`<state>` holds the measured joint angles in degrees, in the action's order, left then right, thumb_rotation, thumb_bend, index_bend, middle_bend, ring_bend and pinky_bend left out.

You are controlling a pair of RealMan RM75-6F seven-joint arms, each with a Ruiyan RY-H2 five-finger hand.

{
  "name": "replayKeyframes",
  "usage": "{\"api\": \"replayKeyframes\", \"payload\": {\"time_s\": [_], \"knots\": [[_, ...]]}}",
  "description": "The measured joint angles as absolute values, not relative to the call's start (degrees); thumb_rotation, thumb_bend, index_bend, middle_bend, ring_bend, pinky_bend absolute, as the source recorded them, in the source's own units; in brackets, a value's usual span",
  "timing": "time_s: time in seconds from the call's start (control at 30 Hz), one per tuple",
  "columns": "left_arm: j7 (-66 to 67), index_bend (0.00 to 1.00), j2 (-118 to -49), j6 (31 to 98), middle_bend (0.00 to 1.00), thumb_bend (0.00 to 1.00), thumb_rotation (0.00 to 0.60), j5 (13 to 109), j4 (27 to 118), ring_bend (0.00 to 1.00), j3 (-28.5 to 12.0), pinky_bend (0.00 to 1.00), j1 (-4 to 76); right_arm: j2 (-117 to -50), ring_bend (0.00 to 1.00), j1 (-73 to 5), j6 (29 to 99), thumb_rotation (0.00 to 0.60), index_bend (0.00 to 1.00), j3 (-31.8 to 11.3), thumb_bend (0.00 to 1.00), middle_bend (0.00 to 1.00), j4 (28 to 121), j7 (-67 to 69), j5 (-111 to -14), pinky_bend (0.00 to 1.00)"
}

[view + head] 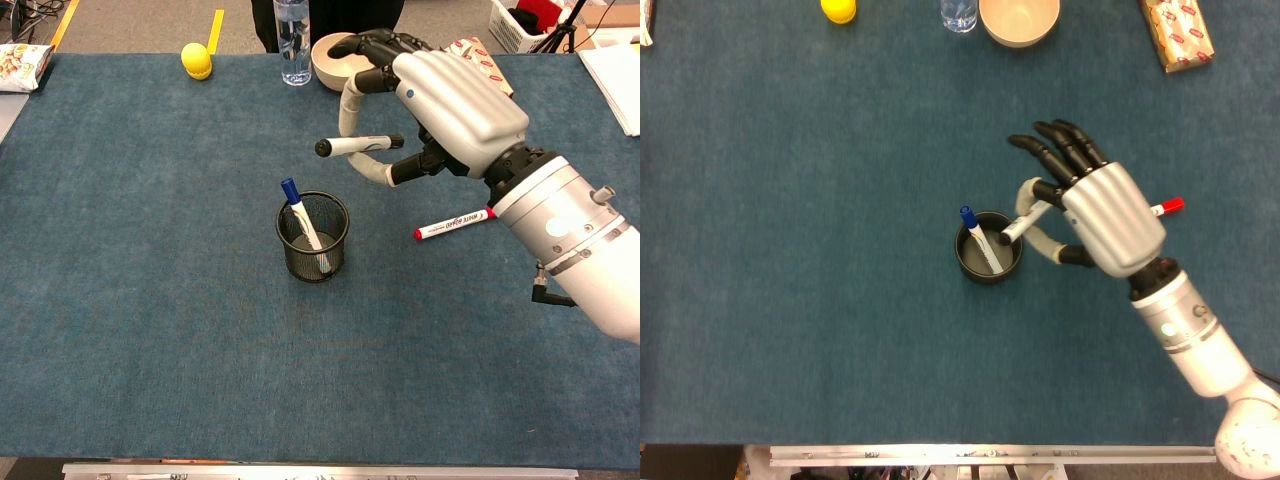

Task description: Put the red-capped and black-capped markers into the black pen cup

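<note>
Black mesh on the pen cup [313, 236] gives it a fairly narrow mouth, and there's already a blue-capped marker [301, 221] leaning inside. The right hand [440, 95] is pinching the black-capped marker [358, 145] between thumb and fingers, the other fingers spread out above. The marker lies nearly flat, back end pointing away from the palm toward the cup, which sits below and just off the hand's thumb side.

Main worry imo: if it lets go flat like that, the marker could land across the rim and roll off, or knock the blue one. Tipping it more upright first looks safer. The pinch also looks shallow, so a quick wrist turn might let it slip.

The red-capped marker [455, 223] lies on the blue cloth [150, 330] under the wrist, untouched for now.

Room looks fine. The bowl [329, 62] and water bottle [292, 28] sit beyond the fingertips near the far edge, well apart from the cup. Can't see the left hand in either view.
</note>
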<state>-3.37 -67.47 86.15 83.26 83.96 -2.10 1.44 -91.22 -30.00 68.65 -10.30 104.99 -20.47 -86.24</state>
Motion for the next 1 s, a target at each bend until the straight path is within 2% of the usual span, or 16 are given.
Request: {"api": "replayKeyframes", "payload": {"time_s": [0.47,1.0], "knots": [[-4.57,0.46,-68.03,86.15,0.45,0.09,0.600,83.20,82.69,0.40,-2.04,0.55,1.07,-99.52,0.07,-33.11,68.45,0.600,0.66,-8.87,0.32,0.17,97.69,-3.80,-90.11,0.09],[-4.77,0.46,-68.24,86.09,0.45,0.09,0.600,83.11,82.43,0.40,-2.10,0.55,0.87,-104.72,0.07,-33.29,69.07,0.600,0.66,-5.71,0.32,0.17,90.54,1.79,-90.79,0.09]]}}
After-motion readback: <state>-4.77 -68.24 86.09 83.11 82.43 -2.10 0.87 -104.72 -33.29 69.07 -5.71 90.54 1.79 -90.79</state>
